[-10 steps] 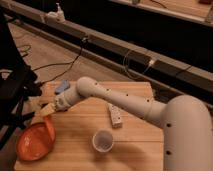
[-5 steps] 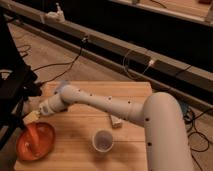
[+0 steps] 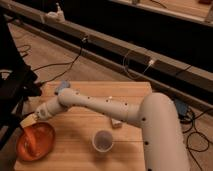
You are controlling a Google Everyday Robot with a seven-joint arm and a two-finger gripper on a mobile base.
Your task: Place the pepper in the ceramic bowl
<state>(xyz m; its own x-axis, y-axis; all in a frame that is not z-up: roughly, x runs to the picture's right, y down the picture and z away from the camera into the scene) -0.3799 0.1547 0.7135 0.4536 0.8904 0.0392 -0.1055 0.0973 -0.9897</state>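
One gap matters: your gripper [image 3: 30, 120] sits at the bowl's [image 3: 35, 141] upper rim; pepper in view, jaw state impossible to tell.

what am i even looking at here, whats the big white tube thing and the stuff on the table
The big white tube is a robot arm. It reaches from the lower right across a wooden table toward the left edge. There is only one picture of this moment, taken from above and in front of the table; where the camera is mounted is not on record.

At the arm's far end is its tool, the two-finger part that grasps things. It hangs just above the upper rim of the ceramic bowl, the wide orange-red dish at the table's left corner. Whether the tool holds anything cannot be made out, but the pepper can be seen.

Also on the table: a small white cup near the front and a blue object at the back left.
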